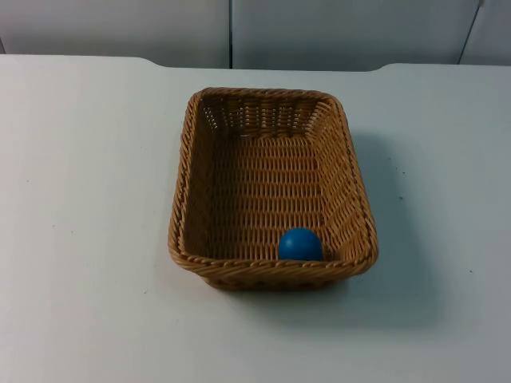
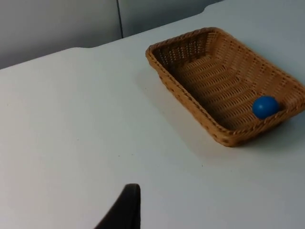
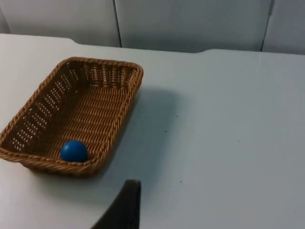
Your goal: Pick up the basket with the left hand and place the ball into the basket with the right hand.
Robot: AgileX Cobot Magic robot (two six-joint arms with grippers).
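On the white table [image 1: 88, 239], near its middle in the top view, stands a rectangular wicker basket [image 1: 271, 104], its long sides running from the near edge toward the far wall. It rests flat on the surface, with a soft shadow falling to its right. Inside it a blue ball [image 1: 300, 244] lies on the woven floor, tucked into the near right corner and touching the near wall.

The left wrist view takes the basket [image 2: 190, 102] from its left side, showing the outer weave of the left wall and the ball [image 2: 265, 107] against the near end. One black fingertip of the left gripper [image 2: 125, 210] stands over bare table, well apart from the basket; whether that claw is wide or narrow I cannot tell.

The right wrist view looks from the other side: the basket [image 3: 125, 119] with its right wall outward, the ball [image 3: 74, 150] near the near wall, and a broad stretch of table to the right of it. One black fingertip of the right gripper [image 3: 124, 207] is held high above the table, apart from the basket; its opening too cannot be told.

The table top is matt, with a few tiny dark specks. It ends at a grey partition wall [image 1: 335, 32] of panels with dark vertical seams.
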